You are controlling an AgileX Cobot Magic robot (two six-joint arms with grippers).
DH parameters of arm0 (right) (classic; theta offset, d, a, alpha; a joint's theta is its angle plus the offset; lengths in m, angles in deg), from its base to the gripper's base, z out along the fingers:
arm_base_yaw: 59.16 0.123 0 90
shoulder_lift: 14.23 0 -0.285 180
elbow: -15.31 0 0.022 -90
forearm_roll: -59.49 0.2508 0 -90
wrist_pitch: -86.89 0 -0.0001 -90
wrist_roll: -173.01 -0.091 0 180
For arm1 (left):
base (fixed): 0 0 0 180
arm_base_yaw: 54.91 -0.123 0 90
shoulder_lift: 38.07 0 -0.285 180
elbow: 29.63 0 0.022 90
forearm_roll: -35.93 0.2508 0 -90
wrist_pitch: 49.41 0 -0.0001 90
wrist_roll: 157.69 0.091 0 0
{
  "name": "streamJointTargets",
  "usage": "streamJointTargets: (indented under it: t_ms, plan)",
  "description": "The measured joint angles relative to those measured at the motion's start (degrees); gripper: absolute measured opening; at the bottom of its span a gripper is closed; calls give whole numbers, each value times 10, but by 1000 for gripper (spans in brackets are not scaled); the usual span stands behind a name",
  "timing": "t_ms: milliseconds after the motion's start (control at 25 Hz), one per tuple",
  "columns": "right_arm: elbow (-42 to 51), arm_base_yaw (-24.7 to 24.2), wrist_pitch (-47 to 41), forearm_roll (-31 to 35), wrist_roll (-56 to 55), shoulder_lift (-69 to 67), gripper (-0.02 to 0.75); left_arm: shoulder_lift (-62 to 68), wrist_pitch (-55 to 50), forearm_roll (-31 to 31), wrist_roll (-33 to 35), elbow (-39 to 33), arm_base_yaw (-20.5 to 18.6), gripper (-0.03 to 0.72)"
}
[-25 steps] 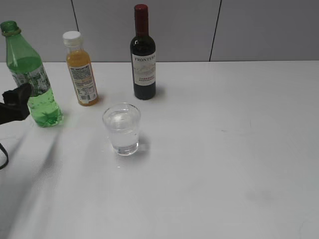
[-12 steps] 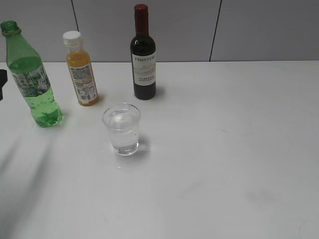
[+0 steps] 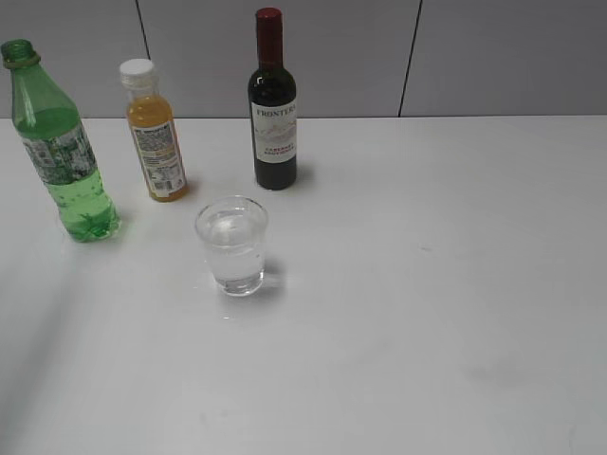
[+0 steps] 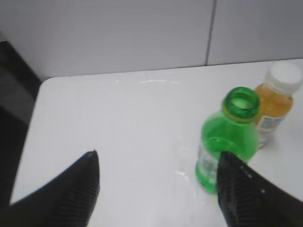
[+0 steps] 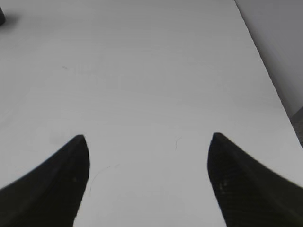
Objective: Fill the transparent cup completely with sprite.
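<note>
We're looking across the white bench [image 3: 427,313] and the small clear plastic cup [image 3: 232,245] stands upright toward the left half, well in from the front edge, filled most of the way with clear liquid. Behind it, along the back edge, three bottles stand in a row. The tall green translucent plastic bottle [image 3: 59,142] with the grey-white label is nearest the left edge, cap off, green-tinted sprite reaching roughly to its shoulder. Just beside it we have the small orange juice bottle [image 3: 156,133] with a white cap, and further along the dark wine bottle [image 3: 273,104] with a red capsule, almost straight behind the cup.

Neither arm shows in the exterior view. From the left wrist we see the left tool [image 4: 158,182] spread wide, nothing between its dark fingers [image 4: 75,189], hanging above the bench near its back left corner; the green bottle sits apart from it, beyond the far finger, its open mouth in plain sight, with the orange juice bottle behind. Over on the right, the right tool [image 5: 147,172] is spread wide too and empty, over bare white bench near the right edge.
</note>
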Motion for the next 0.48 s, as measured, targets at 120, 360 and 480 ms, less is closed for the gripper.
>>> streamJointTargets:
  t_ms: [120, 360, 480]
  plan:
    - [0, 0, 0, 0, 0, 0, 592, 0, -118, 125, -94, 72, -11, 582]
    - [0, 0, 0, 0, -1, 0, 591, -14, -303, 185, -161, 119, -14, 579]
    - [0, 0, 0, 0, -1, 0, 591, -37, -338, 163, -146, 92, -12, 579]
